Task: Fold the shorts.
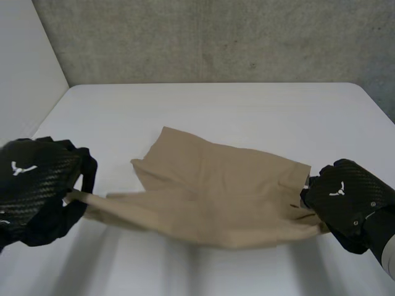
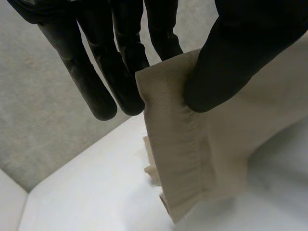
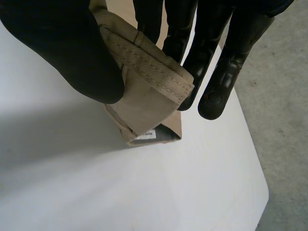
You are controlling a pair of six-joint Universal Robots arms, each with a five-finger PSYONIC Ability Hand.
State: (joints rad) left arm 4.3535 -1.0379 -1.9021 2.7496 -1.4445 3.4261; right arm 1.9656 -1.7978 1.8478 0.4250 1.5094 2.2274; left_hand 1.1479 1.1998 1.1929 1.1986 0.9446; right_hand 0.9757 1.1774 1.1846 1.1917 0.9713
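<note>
At the lower left of the head view, the left hand (image 1: 37, 191) pinches one end of the shorts (image 1: 216, 197). They stretch across the table (image 1: 216, 105) to the right hand (image 1: 345, 197) at the lower right, clamped on the other end. The right wrist view adds the waistband (image 3: 149, 67) under the thumb (image 3: 72, 53), and a white label (image 3: 147, 135).

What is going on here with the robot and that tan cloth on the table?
The robot is handling a pair of tan shorts on the white table. Its left hand pinches one end of the near edge between thumb and fingers. Its right hand pinches the other end, at a stitched band. That near edge is held up between the two hands, while the far part of the shorts lies on the table.
</note>
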